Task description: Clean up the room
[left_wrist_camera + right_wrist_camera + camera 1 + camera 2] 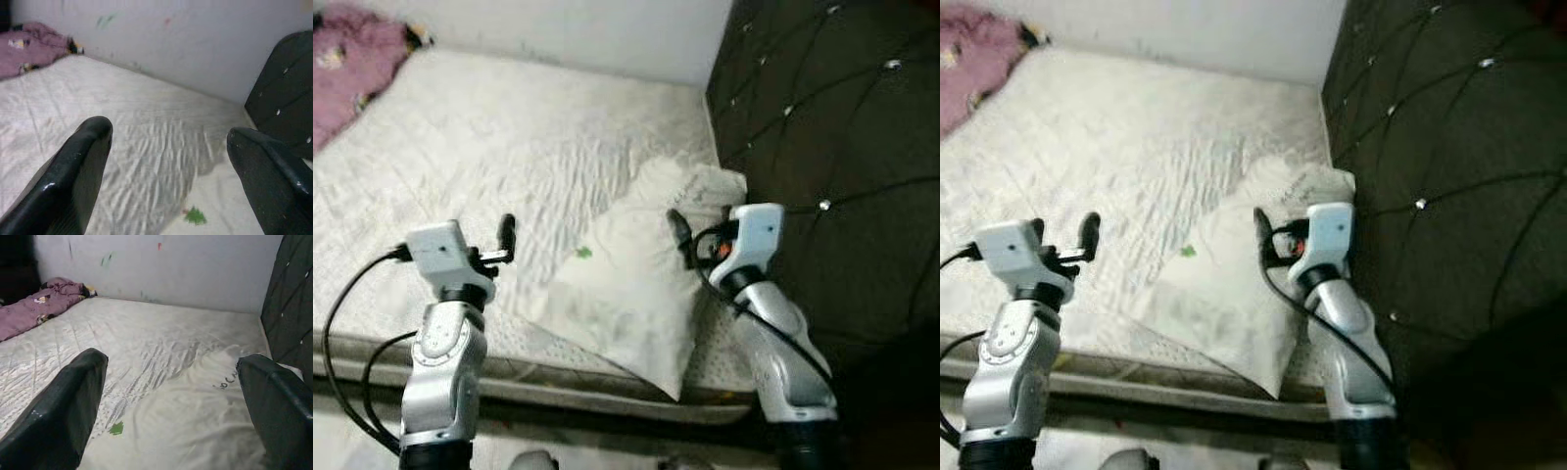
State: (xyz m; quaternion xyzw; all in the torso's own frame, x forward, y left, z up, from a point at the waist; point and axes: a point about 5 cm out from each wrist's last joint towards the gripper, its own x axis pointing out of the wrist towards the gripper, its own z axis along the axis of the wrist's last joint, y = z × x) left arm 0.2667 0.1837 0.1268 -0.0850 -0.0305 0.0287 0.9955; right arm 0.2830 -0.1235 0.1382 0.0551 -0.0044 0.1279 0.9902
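Observation:
A white pillow (626, 289) with a small green mark (583, 253) lies crumpled on the white mattress (489, 137), near the dark headboard. A purple blanket (352, 59) is bunched at the far left corner of the bed. My left gripper (497, 243) hovers open over the near edge of the mattress, left of the pillow, with nothing between its fingers (73, 171). Well above the pillow's right side, my right gripper (690, 240) is also open and empty, with the pillow below its fingers (63, 411).
A black tufted headboard (842, 147) rises on the right. A pale wall (587, 29) runs behind the bed. The bed's near edge (558, 392) crosses in front of my arms, with a strip of floor below it.

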